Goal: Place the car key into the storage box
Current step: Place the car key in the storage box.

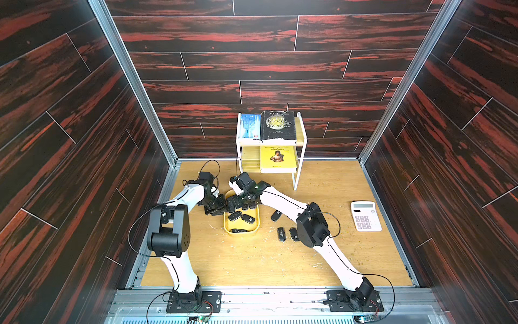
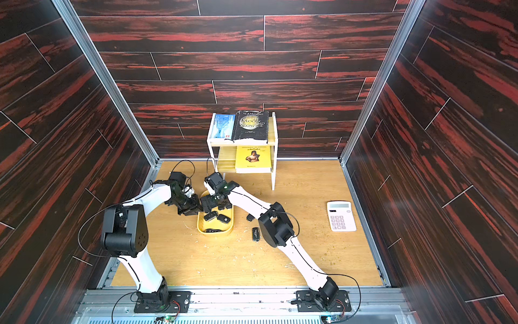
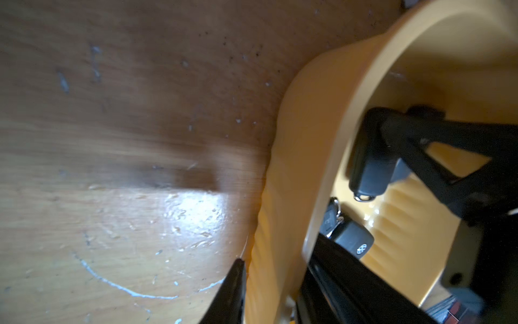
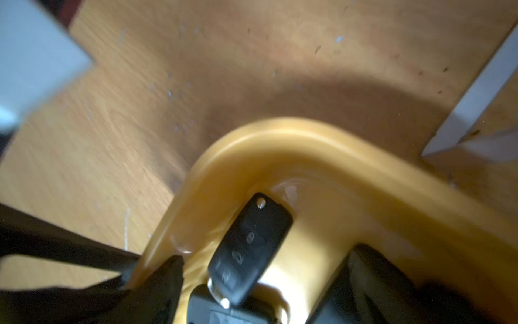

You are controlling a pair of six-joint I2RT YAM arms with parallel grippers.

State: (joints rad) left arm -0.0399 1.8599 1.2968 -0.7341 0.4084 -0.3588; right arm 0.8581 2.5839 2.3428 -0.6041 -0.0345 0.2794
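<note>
The storage box is a shallow yellow tray in the middle of the table. My left gripper is shut on its left rim, one finger outside the wall and one inside. My right gripper hangs open over the box's far end. A black car key lies loose on the box floor between its spread fingers, leaning on another fob. Several more black fobs lie in the box.
Three black car keys lie on the wooden table right of the box, beside my right arm. A white calculator sits at the right. A white two-tier book shelf stands at the back.
</note>
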